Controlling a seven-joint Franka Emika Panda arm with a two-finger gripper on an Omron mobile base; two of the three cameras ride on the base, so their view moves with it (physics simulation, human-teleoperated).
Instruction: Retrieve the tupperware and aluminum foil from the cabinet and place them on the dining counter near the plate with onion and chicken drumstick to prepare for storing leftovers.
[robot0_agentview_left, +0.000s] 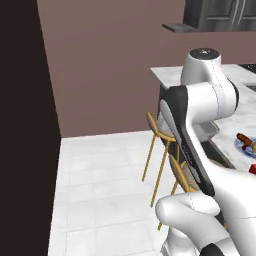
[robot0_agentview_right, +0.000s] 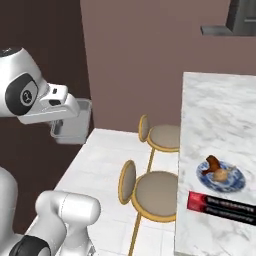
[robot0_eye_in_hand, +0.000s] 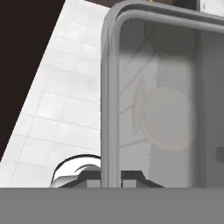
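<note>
Between the fingertips of your gripper (robot0_eye_in_hand: 110, 178) sits the near wall of the tupperware (robot0_eye_in_hand: 162, 100): the jaws are pinched nearly together on that thin rim, one tip inside the box and one outside, so you hold it by a single wall. In the right base view the box (robot0_agentview_right: 75, 122) hangs just below and ahead of the hand, out over the tiled floor (robot0_agentview_right: 107, 160) and well short of the counter (robot0_agentview_right: 220, 110).

Beyond the box, across the two stools (robot0_agentview_right: 157, 192), lies your target. The plate (robot0_agentview_right: 221, 174) with the drumstick (robot0_agentview_right: 214, 163) sits near the counter's closest edge, and the foil (robot0_agentview_right: 222, 206) already lies on the marble just on your side of it.

To do this carry well, I judge you should keep the hand level and swing slowly, since a one-wall pinch lets the box pivot. Bring it over the marble with clearance above the edge, then lower it onto bare stone beside the plate, clear of the foil, before opening.

The box's mouth seems to face up and slightly away from the hand; its walls look about equally long, so I cannot pick a long axis. The foil's long axis runs roughly square to the counter's near edge, red end toward the stools.
</note>
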